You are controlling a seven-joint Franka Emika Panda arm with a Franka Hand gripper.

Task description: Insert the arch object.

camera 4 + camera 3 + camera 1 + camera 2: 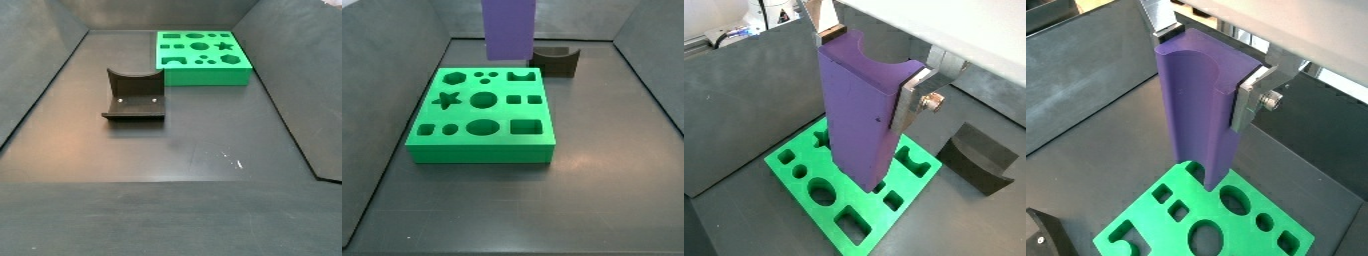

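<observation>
My gripper (869,62) is shut on a tall purple block (858,110) with a semicircular notch in its upper end face; this is the arch object. The silver fingers (911,92) clamp its upper end, and it also shows in the other wrist view (1203,110). The block hangs upright over the far part of the green board (798,165), which has several shaped cutouts. In a side view the block (508,28) rises out of frame above the board (476,140), and the gripper is out of view there. The block's lower end is clear of the board.
The dark fixture (556,62), a bracket with a curved top on a base plate, stands on the grey floor beside the board; it also shows in the other views (134,97) (981,155). Grey walls enclose the floor. The board sits far back (201,70).
</observation>
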